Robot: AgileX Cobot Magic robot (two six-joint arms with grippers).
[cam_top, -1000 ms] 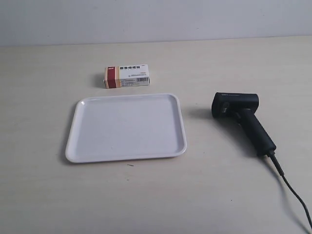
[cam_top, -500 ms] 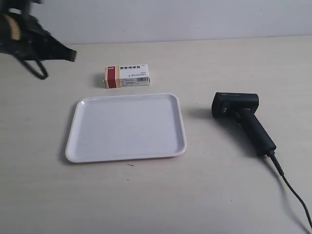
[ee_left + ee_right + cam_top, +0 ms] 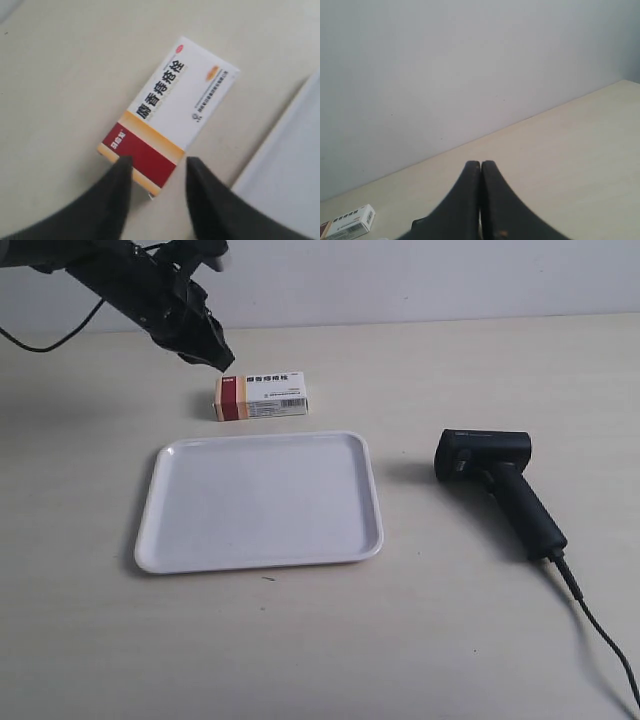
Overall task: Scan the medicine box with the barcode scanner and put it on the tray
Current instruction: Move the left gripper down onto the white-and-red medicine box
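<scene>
A pale beige table [image 3: 330, 640] with a faint wood grain fills nearly the whole exterior view, and a plain grey-white wall [image 3: 420, 280] closes it off at 12 o'clock. The surface is matte and evenly lit, with soft shadows under each object.

The tray [image 3: 150, 525] lies flat left of centre. Just beyond its far rim, at 12 o'clock from it and apart from it, the medicine box [image 3: 261, 396] lies flat with its dark red and tan band at the 9 o'clock end. The barcode scanner [image 3: 497, 484] lies on its side well to the tray's 3 o'clock, head toward the tray, handle angled to 5 o'clock, and its cable [image 3: 598, 638] runs off toward the lower right corner.

The left end effector [image 3: 156, 167] hangs over the banded end of the medicine box [image 3: 167, 112], released, one dark finger [image 3: 114, 192] on either side of that end and neither visibly pressing it. In the exterior view this end effector [image 3: 215, 355] sits at 11 o'clock from the box.

The right end effector [image 3: 480, 167] is clenched on nothing, its fingers pressed together, aimed at the table edge and the bare wall [image 3: 470, 60].
</scene>
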